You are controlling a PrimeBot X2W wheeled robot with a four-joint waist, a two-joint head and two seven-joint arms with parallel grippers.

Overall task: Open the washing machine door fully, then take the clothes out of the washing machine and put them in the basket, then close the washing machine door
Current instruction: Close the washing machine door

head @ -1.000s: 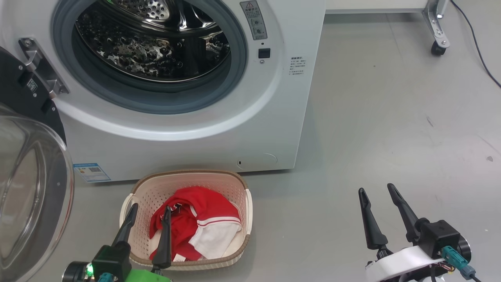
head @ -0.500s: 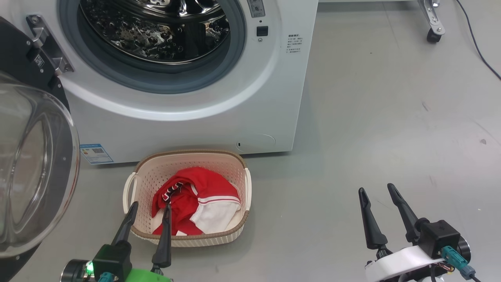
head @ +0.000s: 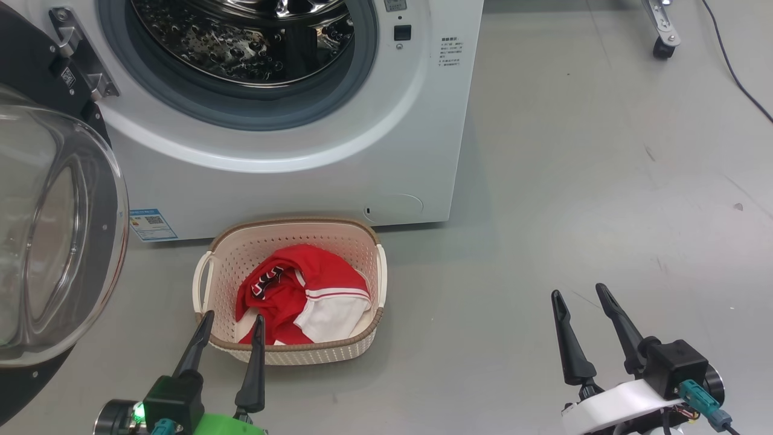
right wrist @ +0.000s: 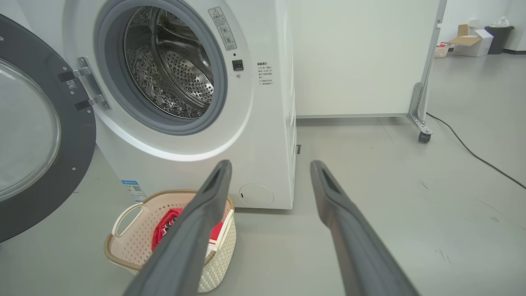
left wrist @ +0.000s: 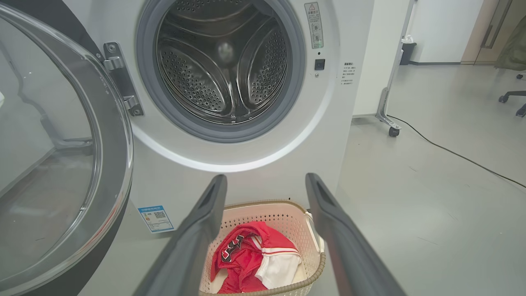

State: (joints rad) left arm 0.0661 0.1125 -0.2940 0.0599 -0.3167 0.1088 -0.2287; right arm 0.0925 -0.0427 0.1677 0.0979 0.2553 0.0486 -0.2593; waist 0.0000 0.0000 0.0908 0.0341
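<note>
Left gripper (head: 234,316) at 7 o'clock, dark fingers (head: 255,362) spread, empty, pointing at cream perforated basket (head: 379,275), crumpled red-and-white clothes (head: 290,296) inside (white-striped trim), right gripper (head: 578,290) at 5 o'clock, spread over grey floor (head: 574,181), black-rimmed washing machine door (head: 54,223) open at 9 o'clock

**Free room and obstacles**

Blocked at left by door (head: 60,241), swung wide, glass bulging outward. Open straight into drum (head: 241,42) past grey gasket (head: 259,112). Crowded low in front by basket (head: 290,222) with clothes (head: 284,296), just before washer (head: 290,187). Wide passage over bare floor (head: 574,181) at right. Cable (head: 731,66) and caster (head: 662,49) far back right.
</note>
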